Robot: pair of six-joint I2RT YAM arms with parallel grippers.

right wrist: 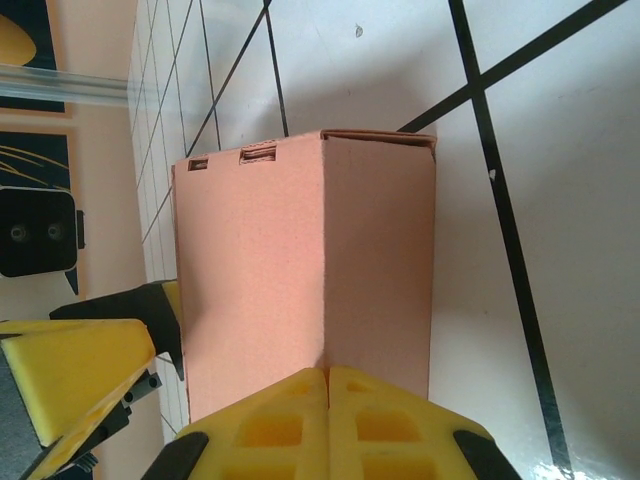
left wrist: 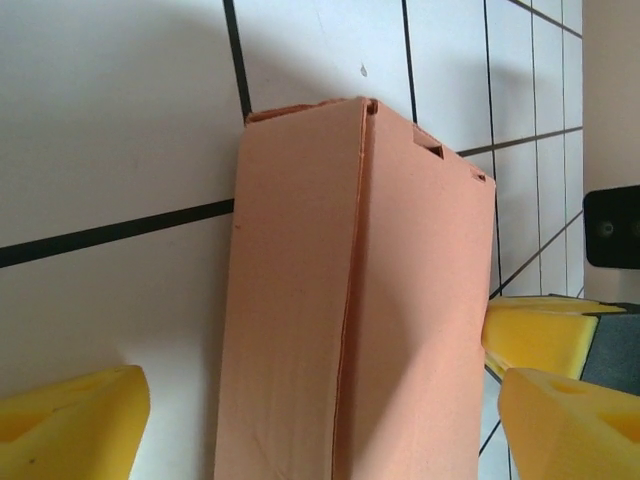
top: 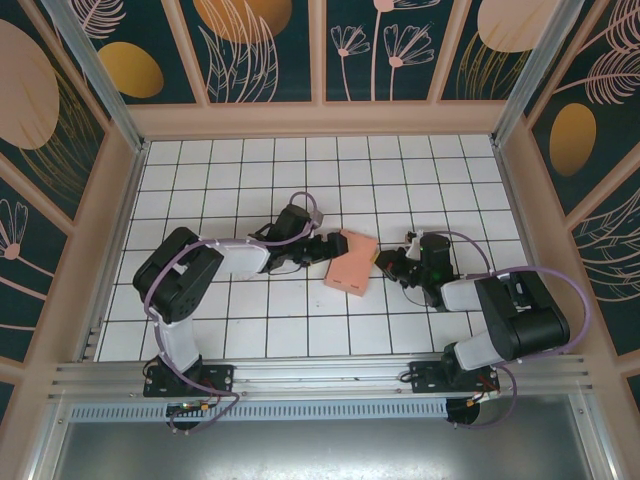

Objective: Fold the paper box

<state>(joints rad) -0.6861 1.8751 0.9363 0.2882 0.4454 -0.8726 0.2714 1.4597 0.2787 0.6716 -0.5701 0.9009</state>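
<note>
From above, the left gripper [top: 322, 250] sits just left of the box [top: 352, 263], pointing at the box's left long side. Its fingers are spread. In the left wrist view one yellow finger [left wrist: 70, 425] stands off the box's left side with a strip of white tile showing between them. The other finger [left wrist: 572, 425] is just beside the box's right side, and I cannot tell whether it touches. The box [left wrist: 350, 300] runs lengthwise between the two, with neither finger clamped on it.

The box is salmon-pink cardboard, folded into a closed rectangular block. It lies flat on the white tiled table [top: 220, 190] and is turned at an angle to the grid lines. A seam [left wrist: 350, 280] runs down its upper face, and small slots [right wrist: 258, 155] are cut along one far edge.

The right gripper [top: 385, 262] is just right of the box, at the side opposite the left gripper. In the right wrist view its two yellow fingers [right wrist: 390, 425] are pressed flat together with nothing between them. Their tips are at the near end of the box [right wrist: 320, 260], over its upper corner edge. Whether they press on the cardboard cannot be told.
</note>
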